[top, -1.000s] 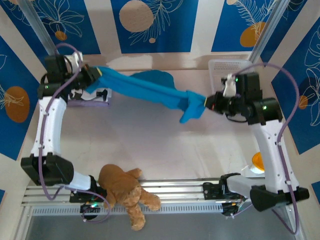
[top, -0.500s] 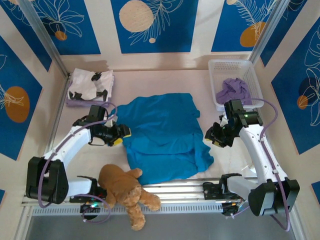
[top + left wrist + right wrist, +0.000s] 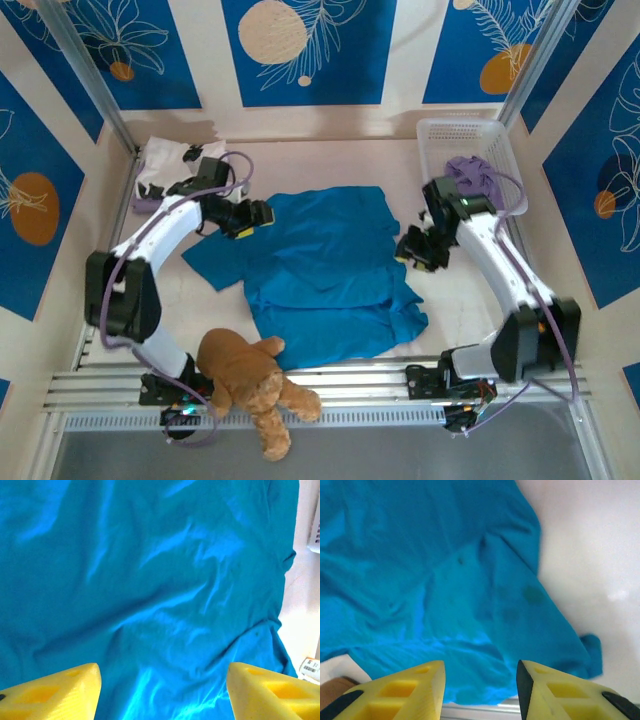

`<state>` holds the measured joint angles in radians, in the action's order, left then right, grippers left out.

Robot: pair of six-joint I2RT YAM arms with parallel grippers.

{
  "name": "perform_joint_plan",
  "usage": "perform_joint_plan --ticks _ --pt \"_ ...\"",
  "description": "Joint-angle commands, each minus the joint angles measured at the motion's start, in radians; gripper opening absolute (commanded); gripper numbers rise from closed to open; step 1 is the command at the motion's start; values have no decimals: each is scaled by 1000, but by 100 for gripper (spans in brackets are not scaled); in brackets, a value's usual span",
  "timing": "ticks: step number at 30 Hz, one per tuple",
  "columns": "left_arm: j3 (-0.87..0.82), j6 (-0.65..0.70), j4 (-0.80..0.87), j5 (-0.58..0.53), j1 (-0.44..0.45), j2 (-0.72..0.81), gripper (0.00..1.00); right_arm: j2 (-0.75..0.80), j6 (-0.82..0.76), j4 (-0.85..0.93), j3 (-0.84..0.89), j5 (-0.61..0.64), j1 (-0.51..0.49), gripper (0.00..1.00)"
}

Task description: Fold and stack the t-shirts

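Okay, your teal shirt (image 3: 320, 275) lies spread out in the middle of the table (image 3: 320, 160). It is wrinkled, with one sleeve sticking out to the left and the near hem close to the rails (image 3: 360, 375).

Your left gripper (image 3: 262, 215) sits over the shirt's far-left corner, jaws apart, nothing between them. On the left wrist view its yellow fingers (image 3: 60, 692) stand wide over the teal cloth (image 3: 150, 580).

Your right gripper (image 3: 408, 252) is at the shirt's right edge, about halfway along. Its jaws are parted too, narrower than the left, and empty. On the right wrist view its fingers (image 3: 405, 690) hang above the shirt's edge (image 3: 420, 570), with bare table (image 3: 590, 540) to the right.

At the far left, a white shirt with black blotches (image 3: 165, 165) lies folded on top of a lavender shirt (image 3: 143, 205).

At the far right, the basket (image 3: 440, 130) holds a crumpled lavender shirt (image 3: 470, 172).

At the near left, a teddy bear (image 3: 250, 380) lies on the rails, just beside the teal shirt's near-left corner.
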<state>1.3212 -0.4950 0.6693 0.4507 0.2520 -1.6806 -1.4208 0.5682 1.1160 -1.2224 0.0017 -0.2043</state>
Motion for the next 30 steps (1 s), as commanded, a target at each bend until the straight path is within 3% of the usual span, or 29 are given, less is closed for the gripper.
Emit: perform_joint_plan --ticks 1,6,14,22,24,29,30 --pt "76 -1 -2 3 15 -55 67 -195 -30 -61 -195 52 -34 44" --pt "124 5 18 -8 14 -91 69 -572 -109 48 -576 103 -7 44" --pt "168 46 80 -37 8 -133 70 -982 -169 158 -1061 130 38 45" --pt "199 64 101 -37 -18 -163 71 -1121 -199 124 -1178 19 48 39" --pt "200 67 99 -31 -26 -162 71 -1127 -197 107 -1183 -32 52 32" --pt "200 74 110 -26 -53 -140 71 -1094 -182 91 -1192 -73 56 0" --pt "199 77 113 -24 -58 -132 71 -1075 -182 91 -1194 -64 53 0"
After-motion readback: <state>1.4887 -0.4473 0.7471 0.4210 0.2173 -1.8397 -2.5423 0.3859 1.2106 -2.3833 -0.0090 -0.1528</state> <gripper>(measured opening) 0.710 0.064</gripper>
